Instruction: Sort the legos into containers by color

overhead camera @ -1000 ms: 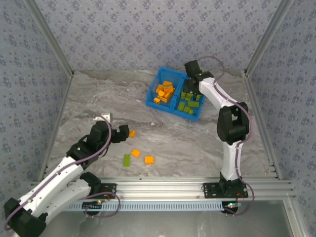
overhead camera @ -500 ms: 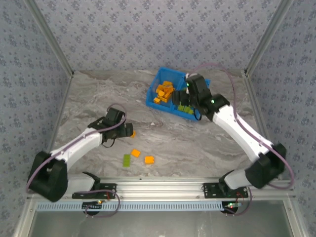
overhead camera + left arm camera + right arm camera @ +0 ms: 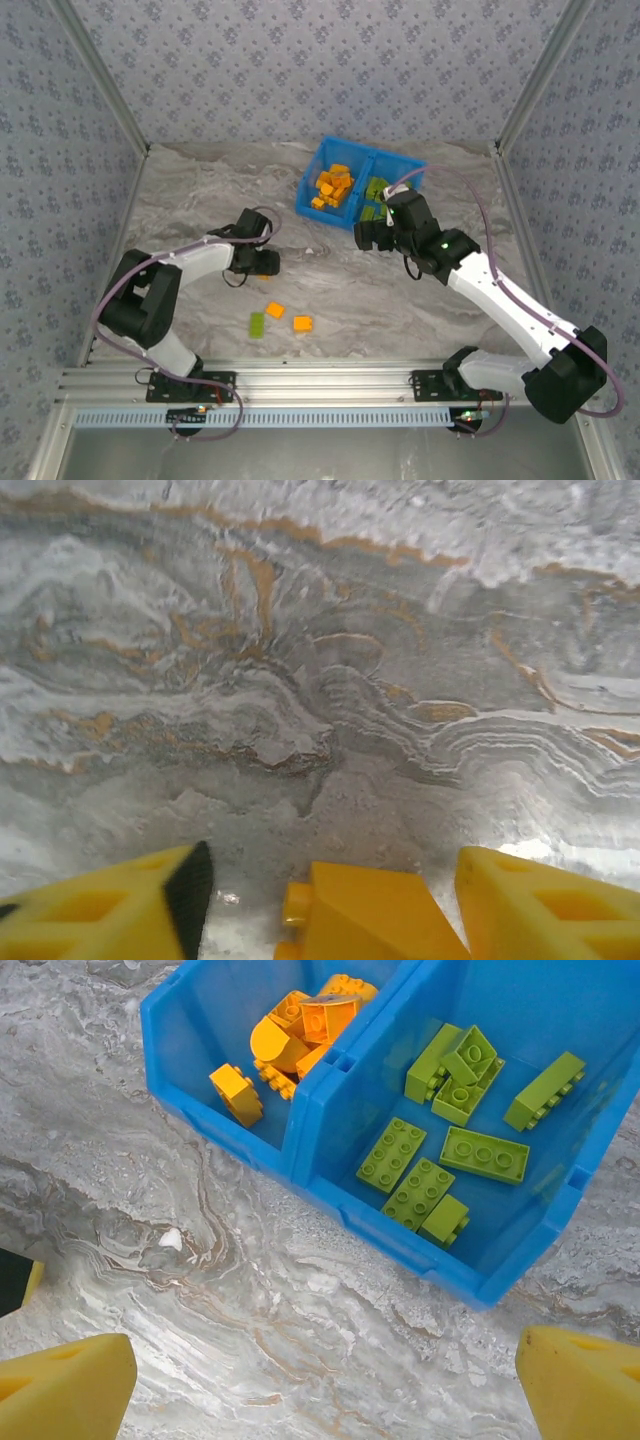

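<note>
An orange lego [image 3: 370,915] lies on the marble table between my left gripper's [image 3: 335,880] yellow fingers [image 3: 110,910], with a gap on its left side. From above, that gripper [image 3: 262,264] sits low over this brick [image 3: 269,270]. My right gripper [image 3: 368,236] hangs open and empty just in front of the blue bin [image 3: 308,185]. In the right wrist view [image 3: 320,1400] the bin's divider [image 3: 320,1090] splits orange legos [image 3: 290,1035] on the left from green legos [image 3: 450,1150] on the right. Loose on the table are a green lego [image 3: 258,324] and two orange ones [image 3: 275,310] [image 3: 302,323].
Patterned walls close the table on three sides. An aluminium rail [image 3: 330,380] carrying both arm bases runs along the near edge. The right forearm [image 3: 490,290] stretches across the table's right half. A small white fleck [image 3: 170,1238] marks the marble in front of the bin.
My left arm reached out to the orange lego and its fingers narrowed around it. My right gripper opened over the green compartment, then drew back to the bin's near side.
</note>
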`<action>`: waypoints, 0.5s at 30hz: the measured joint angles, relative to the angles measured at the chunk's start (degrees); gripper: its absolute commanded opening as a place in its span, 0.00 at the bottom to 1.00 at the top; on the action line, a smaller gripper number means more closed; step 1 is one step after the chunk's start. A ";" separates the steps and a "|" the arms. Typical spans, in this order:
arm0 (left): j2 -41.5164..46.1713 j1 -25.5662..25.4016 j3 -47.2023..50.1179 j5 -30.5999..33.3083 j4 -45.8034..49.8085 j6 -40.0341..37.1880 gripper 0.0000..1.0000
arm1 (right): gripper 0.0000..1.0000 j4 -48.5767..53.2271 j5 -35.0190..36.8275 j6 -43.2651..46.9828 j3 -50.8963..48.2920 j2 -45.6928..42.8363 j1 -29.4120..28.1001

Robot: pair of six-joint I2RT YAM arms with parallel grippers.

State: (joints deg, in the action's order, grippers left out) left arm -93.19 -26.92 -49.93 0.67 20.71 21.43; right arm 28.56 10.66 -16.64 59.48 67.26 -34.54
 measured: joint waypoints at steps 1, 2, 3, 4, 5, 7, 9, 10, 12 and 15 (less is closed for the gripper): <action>-0.15 -0.17 0.04 0.24 -0.07 0.07 0.46 | 1.00 -0.07 -0.02 0.00 0.00 0.00 0.00; -0.17 -0.24 0.04 0.22 -0.24 0.00 0.41 | 1.00 -0.13 -0.04 0.00 0.00 0.00 0.00; -0.17 -0.46 0.11 0.22 -0.55 0.17 0.36 | 1.00 -0.15 -0.17 0.00 0.00 0.00 0.00; -0.17 -0.66 0.24 0.20 -0.92 0.17 0.33 | 1.00 -0.17 -0.22 0.00 0.00 0.02 0.00; -0.09 -0.92 0.24 0.17 -1.33 0.31 0.30 | 1.00 -0.17 -0.22 0.00 0.00 0.04 0.00; 0.13 -1.36 0.24 -0.09 -2.47 0.76 0.24 | 1.00 -0.22 -0.22 0.00 0.00 0.15 0.00; 0.46 -1.75 0.24 -0.28 -3.23 1.33 0.20 | 1.00 -0.31 -0.22 0.00 0.00 0.42 0.00; 0.66 -1.99 0.24 -0.42 -3.17 1.53 0.18 | 1.00 -0.31 -0.20 0.00 0.00 0.57 0.00; 1.33 -2.58 0.20 -0.20 -2.86 1.90 0.17 | 1.00 -0.28 -0.15 0.00 0.00 0.66 0.00; 3.50 -4.98 -0.83 1.77 -0.42 1.97 0.17 | 1.00 -0.13 -0.11 0.00 0.02 0.66 0.00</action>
State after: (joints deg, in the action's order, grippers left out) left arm -89.69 -31.90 -50.76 2.44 20.29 23.40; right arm 28.42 10.55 -16.64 59.51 67.92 -34.54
